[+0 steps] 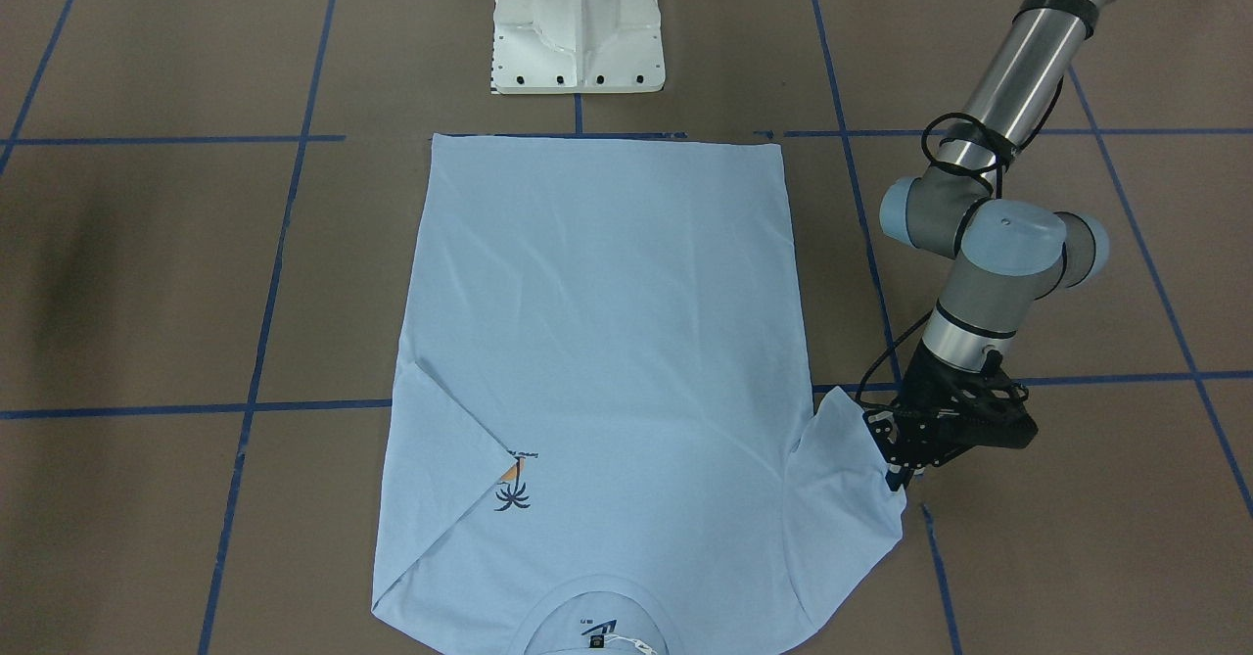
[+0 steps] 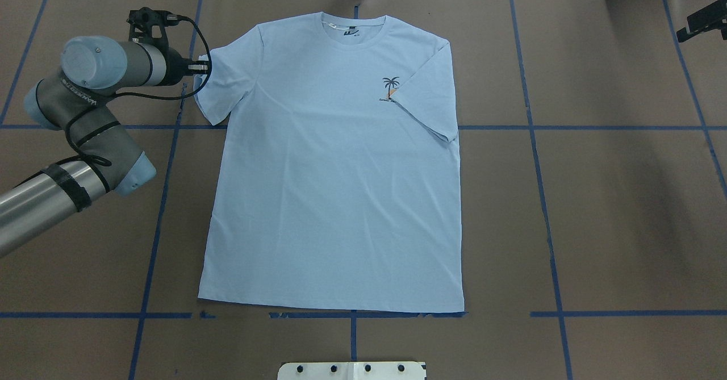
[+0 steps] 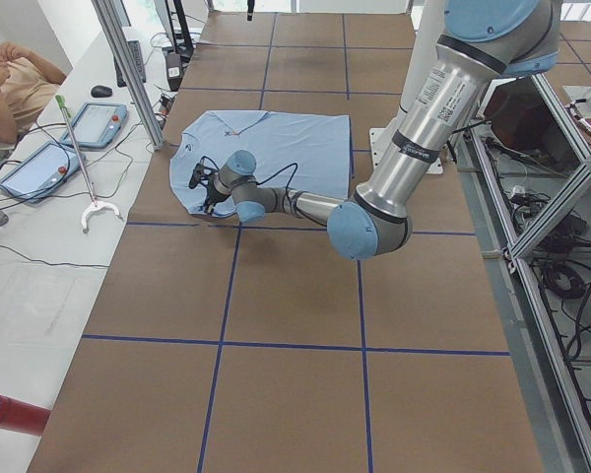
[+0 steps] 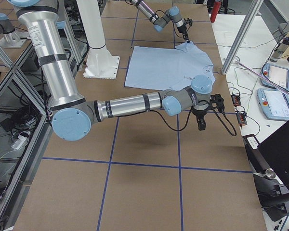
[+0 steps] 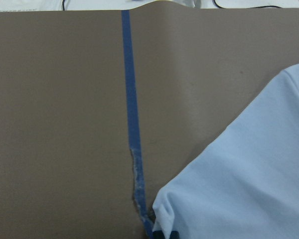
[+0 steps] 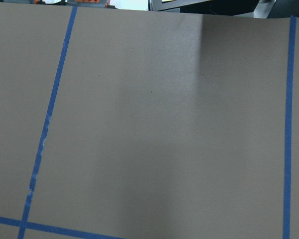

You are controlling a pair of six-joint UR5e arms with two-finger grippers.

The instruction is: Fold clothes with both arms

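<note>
Brown paper covers the table (image 2: pixel 625 198), gridded with blue tape (image 2: pixel 545 127).

- T-shirt (image 2: pixel 335 187): pale blue, flat, face up, centred ahead of the white pedestal base (image 2: pixel 352 370). Collar (image 2: pixel 353 28) at 12 o'clock, hem at 6, running along the tape line nearest the base.
- Sleeve at the shirt's 2 o'clock (image 2: pixel 429 104): folded inward across the chest. Its corner overlaps the lower edge of the palm-tree print (image 2: pixel 390 84).
- My left gripper (image 1: pixel 896 479): low at the shirt's 10 o'clock, jaws pinching the hem of the other sleeve (image 2: pixel 218 93). The cloth there is rucked and a little raised off the paper. In the left wrist view the sleeve edge bunches at my fingertips (image 5: pixel 164 234), right on a frayed tape line.
- Black cable (image 2: pixel 193 56): loops from the camera mount round my left wrist and hangs just beside that sleeve.
- My right gripper (image 4: pixel 201 126): over bare paper out past the shirt's 3 o'clock, apart from the cloth. It is seen only from the table's end, so I cannot tell whether the jaws are spread or pressed together. The right wrist view gives paper and tape.
- Past the 12 o'clock edge, on the white bench: an aluminium post (image 3: pixel 128 69), two tablets (image 3: pixel 103 123), a reacher stick (image 3: pixel 74 158) and a seated person (image 3: pixel 15 84). A red tube (image 3: pixel 10 414) lies further along.
</note>
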